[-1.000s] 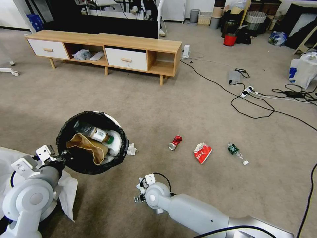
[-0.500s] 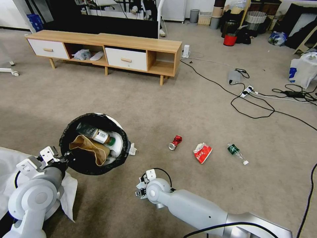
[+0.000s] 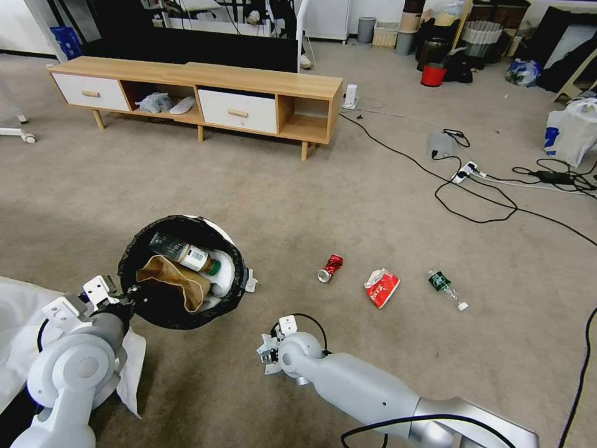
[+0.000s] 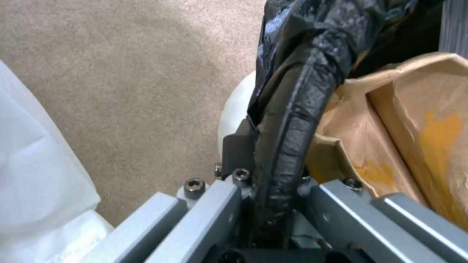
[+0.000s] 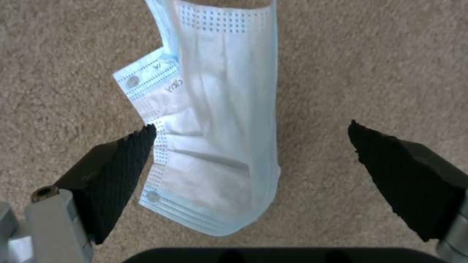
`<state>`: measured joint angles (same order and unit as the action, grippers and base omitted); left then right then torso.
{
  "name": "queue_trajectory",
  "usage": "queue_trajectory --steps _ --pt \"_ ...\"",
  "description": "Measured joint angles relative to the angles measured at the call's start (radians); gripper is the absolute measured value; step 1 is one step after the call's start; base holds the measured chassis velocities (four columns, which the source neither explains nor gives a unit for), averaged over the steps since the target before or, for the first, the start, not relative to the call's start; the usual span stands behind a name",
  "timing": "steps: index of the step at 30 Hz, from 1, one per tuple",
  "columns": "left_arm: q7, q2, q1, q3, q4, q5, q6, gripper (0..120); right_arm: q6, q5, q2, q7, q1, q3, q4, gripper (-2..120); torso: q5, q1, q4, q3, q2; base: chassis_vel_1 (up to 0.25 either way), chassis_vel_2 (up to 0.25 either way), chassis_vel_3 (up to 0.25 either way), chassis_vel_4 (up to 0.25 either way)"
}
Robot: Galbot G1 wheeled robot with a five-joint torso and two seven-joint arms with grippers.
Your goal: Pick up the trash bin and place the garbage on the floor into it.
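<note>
Your left gripper has its fingers clamped on the bag-covered rim of the trash bin, which keeps the bin lifted and tilted toward you so its mouth stays reachable; a crumpled brown paper bag and a bottle already lie inside. Your right gripper hovers low over the carpet with its fingers spread wide on either side of a pale blue face mask, lined up for a pinch. On the floor to the right of the bin, well apart from both grippers, wait a crushed red can, a red-white wrapper and a small green-labelled bottle.
</note>
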<state>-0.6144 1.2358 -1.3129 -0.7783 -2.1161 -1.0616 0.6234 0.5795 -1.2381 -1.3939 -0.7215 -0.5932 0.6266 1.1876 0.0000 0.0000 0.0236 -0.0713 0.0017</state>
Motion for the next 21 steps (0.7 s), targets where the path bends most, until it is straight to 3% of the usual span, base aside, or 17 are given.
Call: queue_trajectory --steps 11,21 --pt "0.009 0.003 0.011 0.020 0.017 0.022 -0.005 0 -0.018 0.081 -0.015 0.056 0.011 -0.026 -0.061 100 0.0000 0.000 0.0000 0.000 0.000 0.000 0.000 0.000 0.000" --pt "0.010 0.010 0.017 0.034 0.026 0.032 -0.008 0 -0.027 0.085 -0.015 0.060 0.014 -0.024 -0.033 100 0.0000 0.000 0.0000 0.000 0.000 0.000 0.000 0.000 0.000"
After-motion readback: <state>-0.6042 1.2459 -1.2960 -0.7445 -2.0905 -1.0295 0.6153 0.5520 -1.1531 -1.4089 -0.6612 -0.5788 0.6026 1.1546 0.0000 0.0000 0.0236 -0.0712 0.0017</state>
